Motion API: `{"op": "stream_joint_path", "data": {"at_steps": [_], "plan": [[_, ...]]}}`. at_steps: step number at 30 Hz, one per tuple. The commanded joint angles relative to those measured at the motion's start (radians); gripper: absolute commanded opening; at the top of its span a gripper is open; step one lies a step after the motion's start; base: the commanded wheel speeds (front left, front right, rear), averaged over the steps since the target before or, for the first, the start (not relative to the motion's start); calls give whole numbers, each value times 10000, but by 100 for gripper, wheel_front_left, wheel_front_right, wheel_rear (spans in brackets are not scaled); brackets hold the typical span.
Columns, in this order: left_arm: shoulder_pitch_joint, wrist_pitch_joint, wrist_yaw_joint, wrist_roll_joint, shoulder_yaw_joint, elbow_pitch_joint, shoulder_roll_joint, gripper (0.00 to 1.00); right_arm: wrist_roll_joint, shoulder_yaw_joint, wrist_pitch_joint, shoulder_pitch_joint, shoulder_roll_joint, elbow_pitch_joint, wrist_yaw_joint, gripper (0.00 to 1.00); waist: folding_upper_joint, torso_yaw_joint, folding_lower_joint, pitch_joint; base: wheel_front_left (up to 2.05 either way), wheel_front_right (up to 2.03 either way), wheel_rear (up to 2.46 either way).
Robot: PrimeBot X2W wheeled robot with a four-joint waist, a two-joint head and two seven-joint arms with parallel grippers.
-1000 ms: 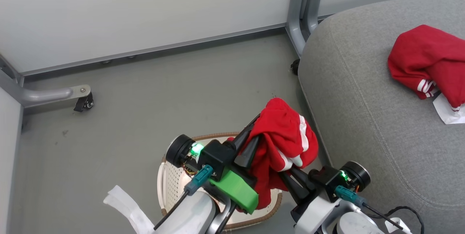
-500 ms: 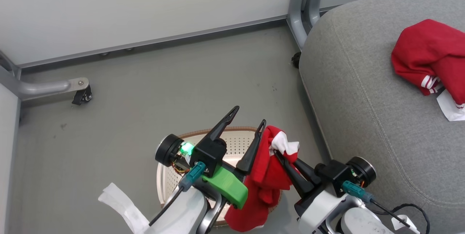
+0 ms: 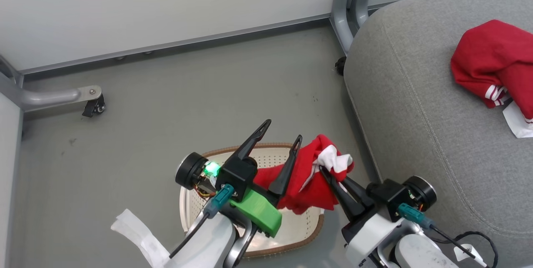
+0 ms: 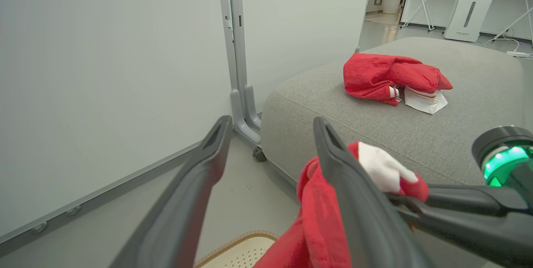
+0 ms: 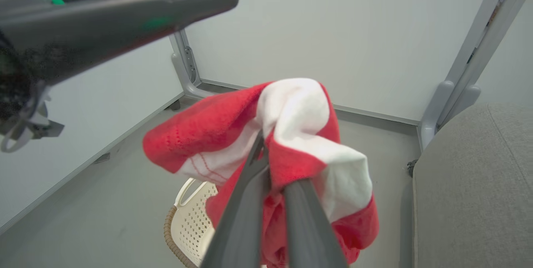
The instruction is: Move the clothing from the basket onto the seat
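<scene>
Lower centre of the head view: the right end effector (image 3: 322, 171) pinches a red-and-white garment (image 3: 310, 191) lifted just above the cream laundry basket (image 3: 192, 212). The left end effector (image 3: 282, 131) gapes wide, empty, beside it. A second red garment (image 3: 487, 60) lies on the grey seat (image 3: 416, 114), upper right. The next move is probably to carry the held garment rightward over the seat.

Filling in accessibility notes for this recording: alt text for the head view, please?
The right gripper is shut on a red garment with white trim, held over the cream basket on the floor; the left gripper stands open beside it. A second red garment lies on the grey seat at right.
</scene>
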Motion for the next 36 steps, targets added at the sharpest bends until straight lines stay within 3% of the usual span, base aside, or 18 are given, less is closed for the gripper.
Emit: {"op": "stream_joint_path", "data": {"at_steps": [1, 7, 15, 36], "plan": [[-20, -43, 50, 103, 17, 30, 105, 100, -29, -109, -18, 117, -18, -80, -11, 0, 18, -19, 0, 0, 0, 0, 0], [163, -40, 152, 418, 41, -84, 229, 100, -101, -810, -18, 301, 51, -488, -11, 0, 18, -245, 0, 16, 0, 0, 0], [384, -30, -34, 533, 93, -220, 387, 100, -313, -1892, -18, 704, 192, -1318, -11, 0, 18, -957, 0, 220, 0, 0, 0], [28, -31, -390, 928, 32, -4, 801, 100, -305, -2595, -18, 1390, 717, -2456, -11, 0, 18, -4176, 0, 1229, 0, 0, 0]]}}
